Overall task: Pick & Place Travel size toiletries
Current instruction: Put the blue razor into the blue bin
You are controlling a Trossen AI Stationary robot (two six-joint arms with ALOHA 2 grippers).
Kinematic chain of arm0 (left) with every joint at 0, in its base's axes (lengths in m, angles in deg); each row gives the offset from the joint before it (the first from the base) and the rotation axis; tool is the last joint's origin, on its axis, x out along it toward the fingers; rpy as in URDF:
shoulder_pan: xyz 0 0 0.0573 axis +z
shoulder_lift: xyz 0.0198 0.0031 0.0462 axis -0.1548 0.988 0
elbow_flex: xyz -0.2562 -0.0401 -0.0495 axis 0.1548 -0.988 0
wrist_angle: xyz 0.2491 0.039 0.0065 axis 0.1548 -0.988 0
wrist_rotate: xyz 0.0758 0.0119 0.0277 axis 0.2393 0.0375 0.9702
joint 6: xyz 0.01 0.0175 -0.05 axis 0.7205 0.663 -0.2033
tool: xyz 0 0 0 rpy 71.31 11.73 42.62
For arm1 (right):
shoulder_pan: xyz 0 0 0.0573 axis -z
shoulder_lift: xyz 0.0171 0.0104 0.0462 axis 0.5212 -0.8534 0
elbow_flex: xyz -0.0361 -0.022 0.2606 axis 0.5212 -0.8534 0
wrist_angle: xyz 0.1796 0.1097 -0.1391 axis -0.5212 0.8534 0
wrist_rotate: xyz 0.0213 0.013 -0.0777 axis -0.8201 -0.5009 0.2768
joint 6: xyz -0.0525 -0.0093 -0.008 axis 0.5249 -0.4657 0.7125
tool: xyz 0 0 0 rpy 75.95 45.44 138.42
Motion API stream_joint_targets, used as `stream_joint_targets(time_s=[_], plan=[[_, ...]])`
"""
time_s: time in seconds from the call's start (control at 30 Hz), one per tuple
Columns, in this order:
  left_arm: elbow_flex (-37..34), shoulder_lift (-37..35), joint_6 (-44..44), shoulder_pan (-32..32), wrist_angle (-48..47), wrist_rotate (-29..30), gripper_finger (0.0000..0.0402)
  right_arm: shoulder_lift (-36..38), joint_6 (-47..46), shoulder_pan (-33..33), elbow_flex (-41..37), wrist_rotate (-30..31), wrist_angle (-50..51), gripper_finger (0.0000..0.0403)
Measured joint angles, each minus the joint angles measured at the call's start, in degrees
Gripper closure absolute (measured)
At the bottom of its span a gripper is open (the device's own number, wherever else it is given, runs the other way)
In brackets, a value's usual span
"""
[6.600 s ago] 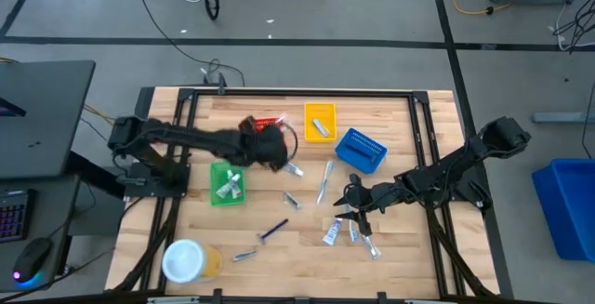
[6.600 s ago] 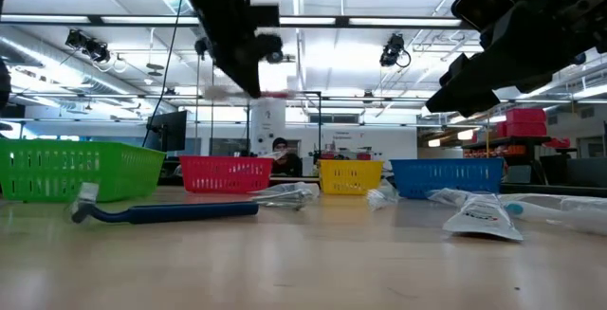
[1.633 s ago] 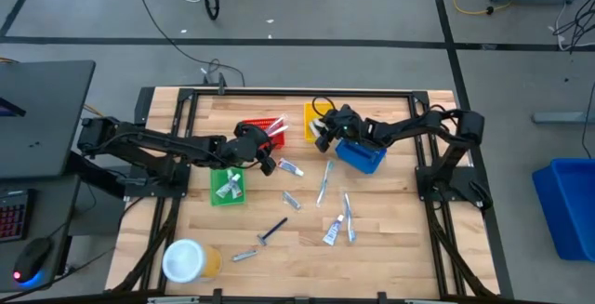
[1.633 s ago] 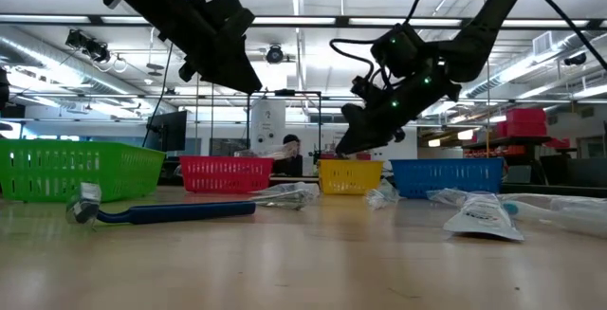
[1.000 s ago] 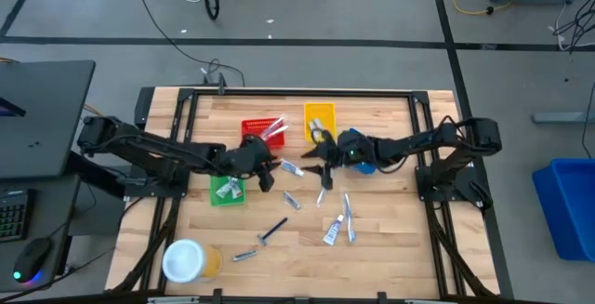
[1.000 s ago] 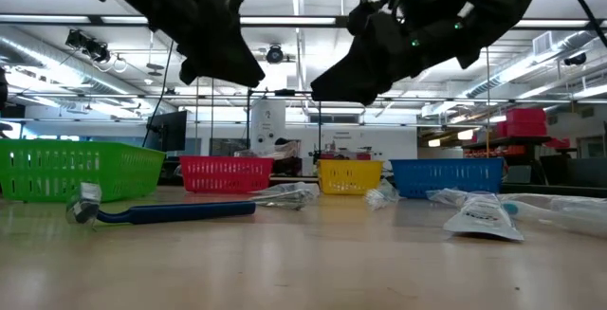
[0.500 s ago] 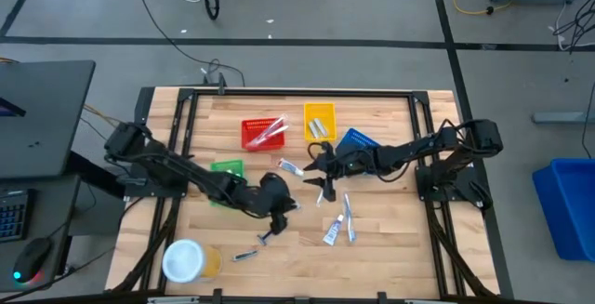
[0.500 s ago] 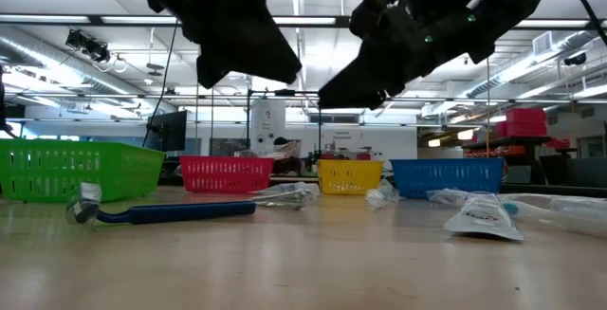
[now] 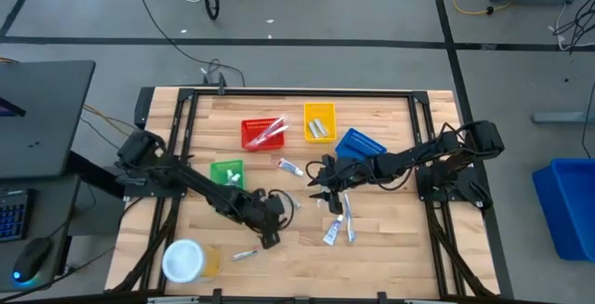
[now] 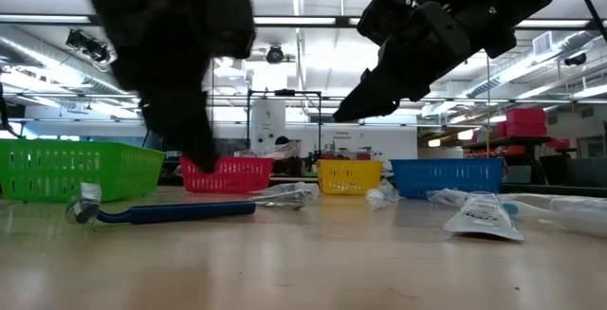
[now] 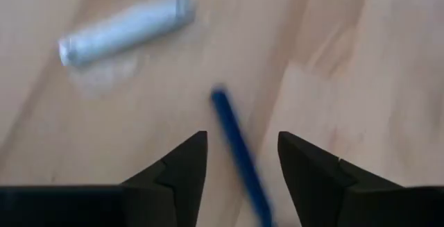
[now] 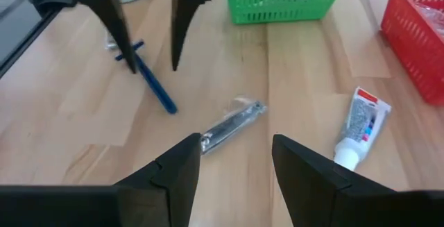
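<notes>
Two dark, slender jointed arms (matte black throughout) end in angular, tapering two-finger grippers.

tabletop: pale wood planks — smooth, visible grain
baskets — green, red: moulded plastic lattice, slightly glossy
razor handle: blue plastic, smooth
small tube: silvery, foil-like sheen
printed tube: glossy white plastic
gripper fingers: matt black plastic

Left gripper over table front, right gripper mid-table.
</notes>
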Motion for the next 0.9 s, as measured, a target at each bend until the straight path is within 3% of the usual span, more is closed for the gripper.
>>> stream_joint_targets(time_s=[0.47,0.9], plan=[[0.29,7.83,-0.02,-6.19,-0.59,3.51,0.0219,-0.15,-1.09,-0.46,0.02,-0.02,1.98,0.0219],[4.39,8.14,5.53,-4.44,-2.81,5.26,0.0373,-0.17,0.55,-2.51,0.02,-0.26,1.98,0.0219]])
